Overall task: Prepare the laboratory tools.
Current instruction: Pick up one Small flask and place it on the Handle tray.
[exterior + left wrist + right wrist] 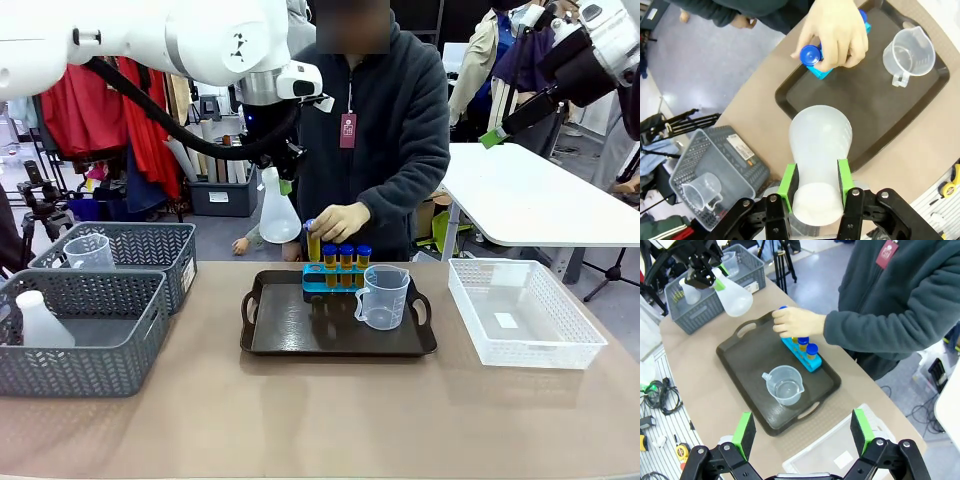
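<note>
Translucent white flask (817,160) hangs neck-up in my left gripper (815,192), jaws clamped on its neck, above the bench's far-left side beside the dark tray (290,330). My right gripper (802,435) hovers high, jaws wide and empty. The person's hand (340,220) grips one blue-capped tube (314,243) at the rack; the beaker (383,297) sits on the tray.

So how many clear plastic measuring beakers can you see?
2: one clear plastic measuring beaker stands on the dark tray; another sits in the far grey mesh basket.

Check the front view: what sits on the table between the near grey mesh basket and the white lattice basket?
The dark tray, holding the blue tube rack and the clear beaker; bare tabletop flanks it.
</note>
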{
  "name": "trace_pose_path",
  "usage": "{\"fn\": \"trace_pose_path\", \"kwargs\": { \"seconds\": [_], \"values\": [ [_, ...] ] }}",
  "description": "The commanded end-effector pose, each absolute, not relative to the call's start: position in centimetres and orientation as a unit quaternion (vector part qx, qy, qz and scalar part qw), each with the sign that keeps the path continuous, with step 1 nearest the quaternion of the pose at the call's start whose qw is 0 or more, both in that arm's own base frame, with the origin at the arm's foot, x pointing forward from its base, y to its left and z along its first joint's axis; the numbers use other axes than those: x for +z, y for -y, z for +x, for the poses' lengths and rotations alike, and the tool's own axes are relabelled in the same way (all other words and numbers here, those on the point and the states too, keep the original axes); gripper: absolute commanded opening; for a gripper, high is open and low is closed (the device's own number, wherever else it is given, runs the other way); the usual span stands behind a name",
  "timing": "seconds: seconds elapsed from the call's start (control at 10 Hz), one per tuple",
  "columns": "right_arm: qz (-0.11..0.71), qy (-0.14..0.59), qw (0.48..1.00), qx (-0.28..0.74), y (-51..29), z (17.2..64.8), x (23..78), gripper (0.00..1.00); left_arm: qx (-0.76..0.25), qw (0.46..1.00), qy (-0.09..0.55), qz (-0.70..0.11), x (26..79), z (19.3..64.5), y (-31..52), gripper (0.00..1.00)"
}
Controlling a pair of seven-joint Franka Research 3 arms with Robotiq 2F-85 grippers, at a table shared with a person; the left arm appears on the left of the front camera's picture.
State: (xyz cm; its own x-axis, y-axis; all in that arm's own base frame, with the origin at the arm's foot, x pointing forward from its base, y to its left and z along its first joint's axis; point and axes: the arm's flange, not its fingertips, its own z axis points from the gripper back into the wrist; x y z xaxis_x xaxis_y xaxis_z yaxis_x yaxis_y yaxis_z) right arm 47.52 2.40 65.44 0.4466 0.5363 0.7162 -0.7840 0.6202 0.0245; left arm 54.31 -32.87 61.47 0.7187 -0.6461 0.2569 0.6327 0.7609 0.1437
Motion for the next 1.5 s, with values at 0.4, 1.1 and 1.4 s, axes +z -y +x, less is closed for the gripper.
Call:
{"fn": "trace_pose_path", "kwargs": {
  "seconds": [0.4,1.1,1.4],
  "values": [
    [0.188,0.349,0.828,0.398,-2.32,47.47,65.63,1.0,-0.331,0.932,0.148,0.019,61.86,54.51,31.43,0.0],
    [0.188,0.349,0.828,0.398,-2.32,47.47,65.63,1.0,-0.331,0.932,0.148,0.019,61.86,54.51,31.43,0.0],
    [0.188,0.349,0.828,0.398,-2.32,47.47,65.63,1.0,-0.331,0.932,0.148,0.019,61.86,54.51,31.43,0.0]
  ]
}}
